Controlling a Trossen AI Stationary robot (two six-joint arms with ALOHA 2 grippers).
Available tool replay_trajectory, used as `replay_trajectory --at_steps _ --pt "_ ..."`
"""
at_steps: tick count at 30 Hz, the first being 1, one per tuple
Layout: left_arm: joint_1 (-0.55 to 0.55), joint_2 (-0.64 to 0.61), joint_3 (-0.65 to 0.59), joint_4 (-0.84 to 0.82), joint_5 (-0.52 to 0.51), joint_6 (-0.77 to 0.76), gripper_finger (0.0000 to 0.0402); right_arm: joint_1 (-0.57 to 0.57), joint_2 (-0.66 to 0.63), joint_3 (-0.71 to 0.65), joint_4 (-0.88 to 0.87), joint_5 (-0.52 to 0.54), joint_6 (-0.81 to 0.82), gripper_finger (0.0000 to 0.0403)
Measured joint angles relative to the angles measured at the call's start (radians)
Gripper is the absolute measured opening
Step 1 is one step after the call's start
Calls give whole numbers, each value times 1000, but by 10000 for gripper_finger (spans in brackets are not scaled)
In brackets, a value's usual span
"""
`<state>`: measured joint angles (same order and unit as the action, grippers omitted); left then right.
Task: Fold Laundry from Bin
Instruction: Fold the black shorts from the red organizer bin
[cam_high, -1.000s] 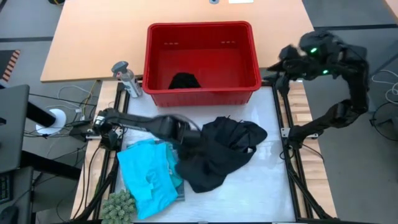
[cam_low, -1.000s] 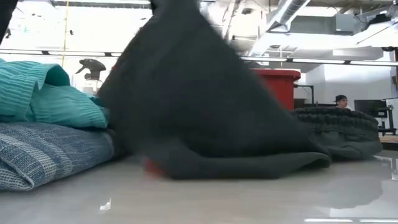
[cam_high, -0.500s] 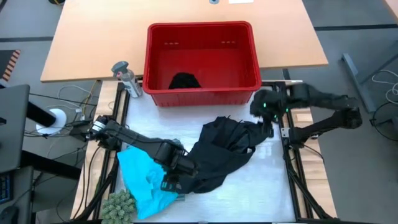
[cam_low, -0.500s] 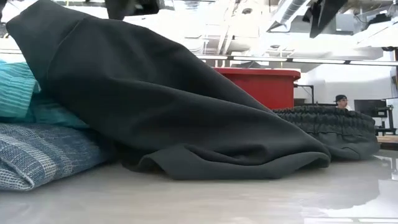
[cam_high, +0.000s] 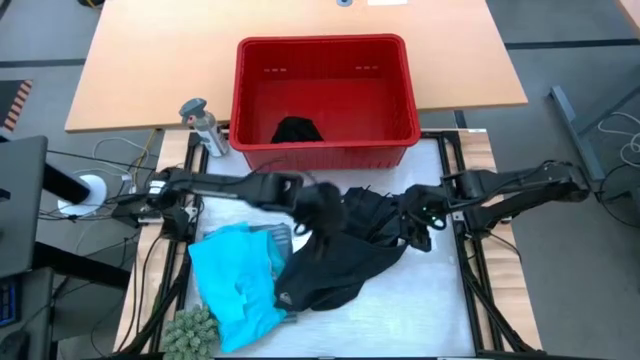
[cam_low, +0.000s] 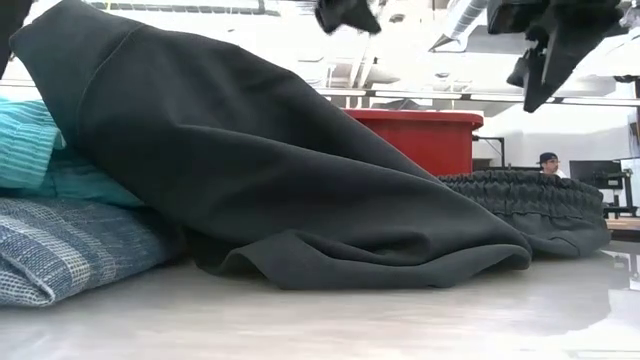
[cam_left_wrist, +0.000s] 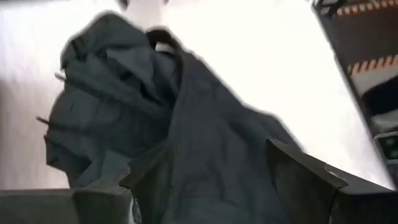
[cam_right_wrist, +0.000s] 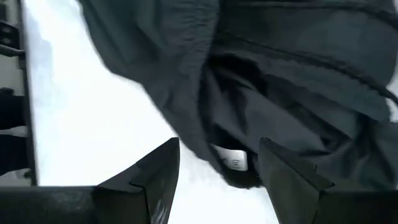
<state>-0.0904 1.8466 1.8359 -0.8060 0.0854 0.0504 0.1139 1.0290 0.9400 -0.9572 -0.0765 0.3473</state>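
High view shows you both arms over the black garment (cam_high: 345, 250), which lies crumpled on the white tabletop (cam_high: 420, 310) just in front of the red bin (cam_high: 325, 90). One more black piece (cam_high: 297, 130) sits inside the bin. The turquoise garment (cam_high: 235, 285) rests on the striped one (cam_low: 70, 245) beside the black heap. Your left gripper (cam_left_wrist: 202, 171) hangs above the middle of the black garment, fingers spread with cloth between them but not pinched. Your right gripper (cam_right_wrist: 217, 165) hovers at the garment's far edge near a small label (cam_right_wrist: 231, 160), fingers likewise apart. You appear to be at the spreading step. Next, you likely need each gripper to close on an edge and pull the cloth flat.
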Motion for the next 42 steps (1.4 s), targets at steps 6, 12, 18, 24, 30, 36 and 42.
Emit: replay_trajectory --at_steps 6,12,18,24,30,36,42 --pt "143 78 -2 -19 72 131 241 62 4 0 4 0 67 244" --pt "203 139 -90 -40 242 143 241 128 -40 0 -16 0 147 244" --pt "201 138 -204 12 278 147 240 178 -105 0 -28 53 218 244" --pt "181 138 -325 199 247 111 239 187 -137 0 -26 78 270 244" --pt "194 137 -389 325 201 32 239 187 -132 1 -25 78 284 244" --pt "211 137 -415 335 236 35 239 187 -131 1 -3 78 284 244" --pt "217 137 -420 309 355 43 208 187 -131 1 18 78 284 244"
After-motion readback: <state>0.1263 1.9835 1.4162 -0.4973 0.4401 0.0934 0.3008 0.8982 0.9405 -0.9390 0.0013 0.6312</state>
